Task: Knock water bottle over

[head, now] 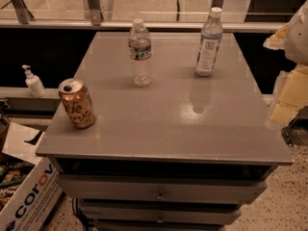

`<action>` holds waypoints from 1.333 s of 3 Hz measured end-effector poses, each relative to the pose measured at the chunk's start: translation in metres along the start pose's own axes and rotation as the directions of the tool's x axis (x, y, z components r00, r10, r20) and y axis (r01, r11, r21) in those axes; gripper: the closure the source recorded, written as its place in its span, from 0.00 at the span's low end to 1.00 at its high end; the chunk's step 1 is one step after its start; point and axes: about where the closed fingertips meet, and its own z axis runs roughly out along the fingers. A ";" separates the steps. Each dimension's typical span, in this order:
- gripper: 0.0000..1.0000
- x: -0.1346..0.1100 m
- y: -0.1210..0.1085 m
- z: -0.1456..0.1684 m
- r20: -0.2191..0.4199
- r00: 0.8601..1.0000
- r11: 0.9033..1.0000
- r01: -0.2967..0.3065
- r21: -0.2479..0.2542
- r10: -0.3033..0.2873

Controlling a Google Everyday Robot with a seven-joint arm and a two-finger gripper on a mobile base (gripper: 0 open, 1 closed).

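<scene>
Grey-topped bench (168, 129), left to right. Orange-gold drink can (77, 103) near the left edge. Small clear ribbed plastic water bottle (140, 52) with white cap, left of centre toward the far edge, upright: long axis vertical, cap pointing up. Taller smooth white-labelled bottle (208, 42) toward the far right corner. Cream-coloured hand (288, 97) beyond the right edge, wide open. Likely risk: a sweep from the right meets the taller bottle first and topples it instead.

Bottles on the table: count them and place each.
2: the water bottle back centre, the taller white-labelled bottle back right. The gripper is right of the table.
</scene>
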 end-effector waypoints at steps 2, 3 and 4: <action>0.00 -0.002 -0.001 0.006 0.043 0.999 1.000 -0.018 -0.003 0.018; 0.00 -0.014 -0.002 0.023 0.124 0.991 0.999 -0.045 -0.020 0.047; 0.00 -0.035 -0.006 0.039 0.217 0.974 0.998 -0.060 -0.029 0.065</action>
